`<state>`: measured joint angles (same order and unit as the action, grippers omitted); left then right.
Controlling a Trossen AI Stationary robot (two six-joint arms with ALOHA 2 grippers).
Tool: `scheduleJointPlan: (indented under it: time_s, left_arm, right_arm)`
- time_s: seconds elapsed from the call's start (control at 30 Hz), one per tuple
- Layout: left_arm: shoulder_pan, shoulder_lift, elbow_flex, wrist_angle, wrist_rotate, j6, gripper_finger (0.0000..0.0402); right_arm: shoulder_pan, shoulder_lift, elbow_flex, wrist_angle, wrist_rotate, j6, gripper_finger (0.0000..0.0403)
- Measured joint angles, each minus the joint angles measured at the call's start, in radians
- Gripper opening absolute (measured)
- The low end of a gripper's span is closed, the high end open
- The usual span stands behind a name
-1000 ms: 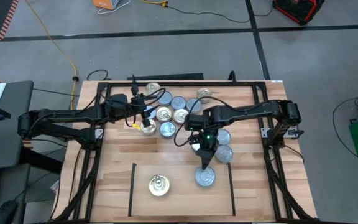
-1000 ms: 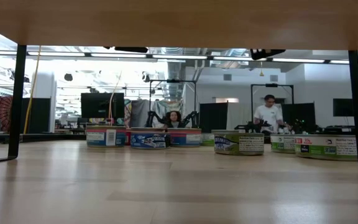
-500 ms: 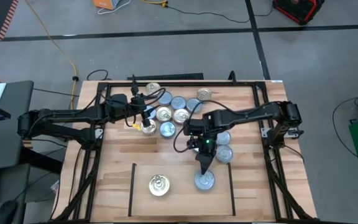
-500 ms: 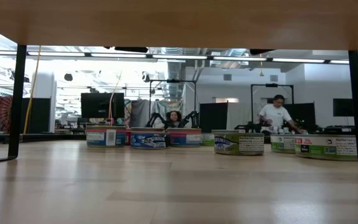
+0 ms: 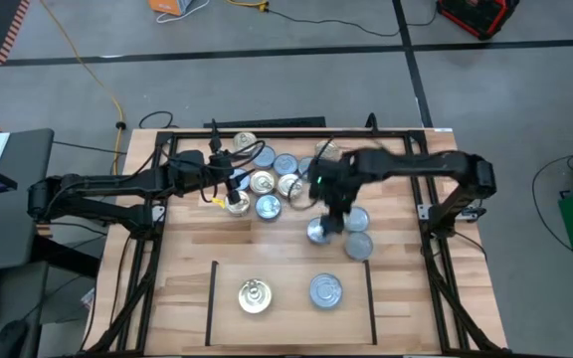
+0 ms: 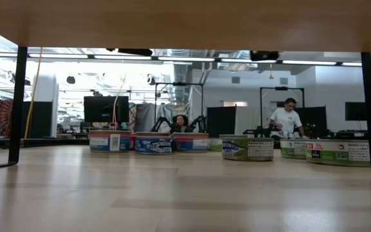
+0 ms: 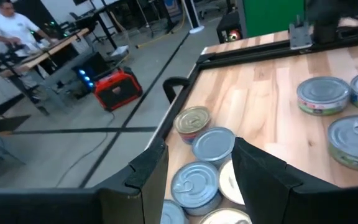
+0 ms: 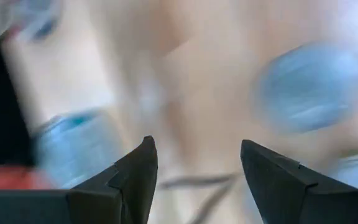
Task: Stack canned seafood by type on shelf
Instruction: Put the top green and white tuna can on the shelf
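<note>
Right gripper (image 5: 328, 221) empty, jaws apart, over loose silver tin (image 5: 317, 233). Centre, then descend squarely. Left gripper (image 5: 233, 195): cannot tell.

Grey concrete floor (image 5: 296, 50) with a yellow cable (image 5: 88, 65); beyond, seemingly a workshop, 1 person (image 6: 287, 119) standing.

Right arm pulls back from the shelf

The right gripper (image 5: 330, 221), fingers apart and empty, now sits up at frame centre by the loose tins, leaving the round silver-topped can (image 5: 325, 290) alone at lower centre; in the low view, the distant person (image 6: 287, 119) has shifted right.
</note>
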<state>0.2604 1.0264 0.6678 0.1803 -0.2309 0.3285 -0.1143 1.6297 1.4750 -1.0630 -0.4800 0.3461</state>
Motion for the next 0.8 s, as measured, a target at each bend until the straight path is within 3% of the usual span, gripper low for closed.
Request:
scheduleJointPlan:
  time_s: [0.1,0.17,0.37,0.5,0.63,0.8]
  left_arm:
    - [0.000,0.000,0.000,-0.014,0.019,-0.004,0.0168]
    - [0.000,0.000,0.000,-0.020,0.020,-0.005,0.0168]
    - [0.000,0.000,0.000,-0.030,0.009,-0.011,0.0168]
    - [0.000,0.000,0.000,-0.072,0.008,-0.017,0.0168]
    - [0.000,0.000,0.000,-0.118,-0.020,-0.045,0.0168]
    - [0.000,-0.026,0.000,-0.158,-0.029,-0.063,0.0168]
  right_arm:
    - [-0.065,-0.049,-0.024,0.037,0.287,-0.088,0.0255]
    - [-0.102,-0.084,-0.086,0.115,0.408,-0.130,0.0255]
    - [-0.200,-0.171,-0.435,0.621,0.588,-0.138,0.0255]
    - [-0.223,-0.164,-0.616,0.868,0.756,-0.108,0.0255]
    - [-0.188,-0.101,-0.704,1.075,0.881,-0.083,0.0255]
    - [-0.143,0.042,-0.718,1.227,1.064,-0.059,0.0255]
